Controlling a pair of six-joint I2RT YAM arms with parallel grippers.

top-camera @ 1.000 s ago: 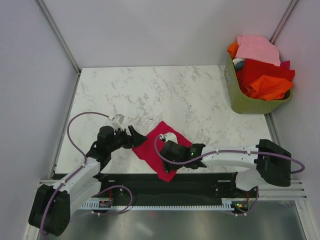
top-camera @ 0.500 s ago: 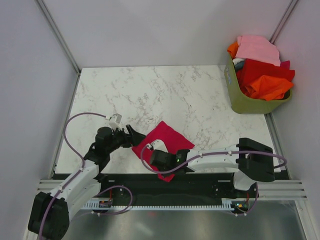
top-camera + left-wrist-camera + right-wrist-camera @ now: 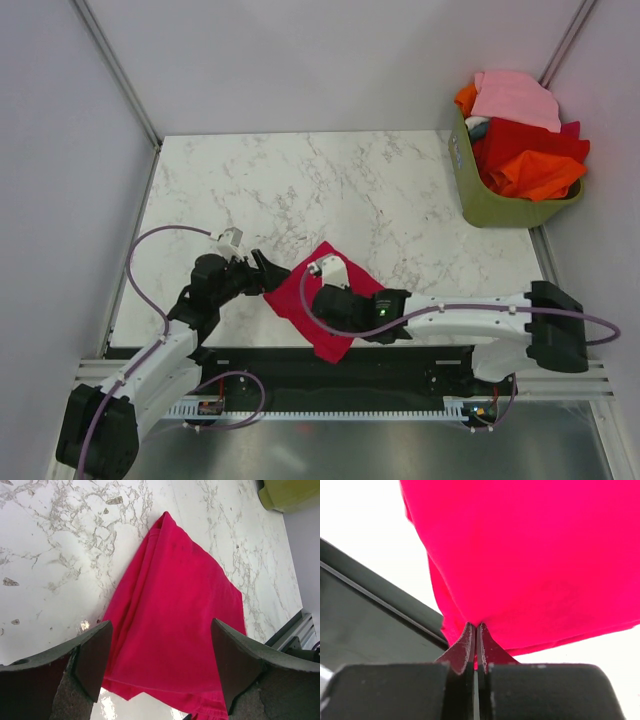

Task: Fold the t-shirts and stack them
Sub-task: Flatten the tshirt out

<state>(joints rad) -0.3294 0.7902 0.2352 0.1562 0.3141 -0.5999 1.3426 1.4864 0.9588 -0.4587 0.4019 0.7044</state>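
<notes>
A crimson t-shirt [image 3: 292, 292] lies folded on the marble table [image 3: 300, 190] near its front edge, one corner over the edge. My right gripper [image 3: 322, 300] is lifting a fold of it. In the right wrist view this gripper [image 3: 475, 626] is shut, pinching a fold of the crimson cloth [image 3: 530, 555]. Just left of the shirt my left gripper [image 3: 272, 275] stands open. In its wrist view the fingers [image 3: 97, 652] straddle the near end of the shirt [image 3: 175, 615] without touching it. More t-shirts, pink [image 3: 515, 95], red [image 3: 520, 140] and orange [image 3: 540, 175], fill the basket.
The olive-green basket [image 3: 480, 205] stands at the table's back right corner; its corner also shows in the left wrist view as a basket edge [image 3: 290, 492]. A black rail [image 3: 400, 360] runs along the table's front edge. Grey walls close the left, back and right.
My right gripper has closed on the crimson shirt after sliding left along its near edge and back a little. The left arm has barely moved.
</notes>
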